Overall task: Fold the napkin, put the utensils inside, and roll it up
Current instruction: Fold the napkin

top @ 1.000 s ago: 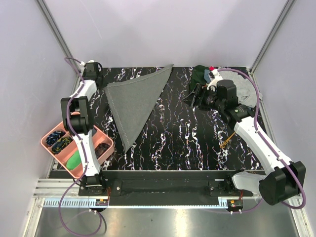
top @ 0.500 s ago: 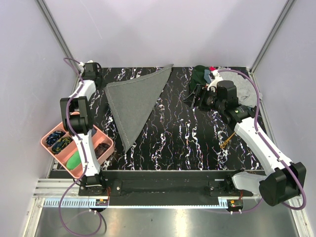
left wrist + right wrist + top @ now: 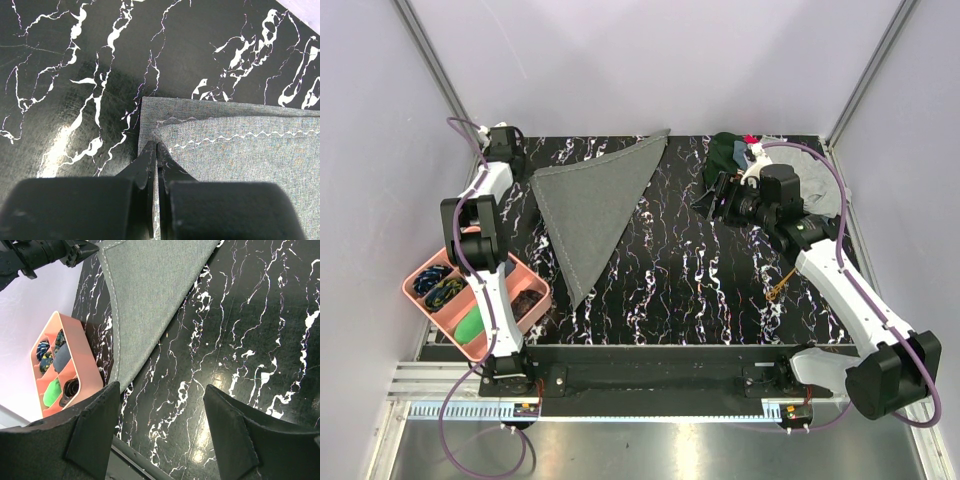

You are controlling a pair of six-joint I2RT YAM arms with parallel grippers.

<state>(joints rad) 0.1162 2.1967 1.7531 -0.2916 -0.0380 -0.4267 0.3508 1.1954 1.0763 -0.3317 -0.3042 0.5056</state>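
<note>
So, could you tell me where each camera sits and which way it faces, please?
Top external: above and behind the bases, looking down on the table; left arm and right arm both show.
Left wrist: on the left arm, looking down at the napkin corner; its shut jaws show.
Right wrist: on the right arm, facing left across the table to the napkin and tray; its open jaws show.
Shared: all three see the napkin.

Napkin (image 3: 595, 205) on table (image 3: 700, 290), right of tray (image 3: 424, 268)
</note>
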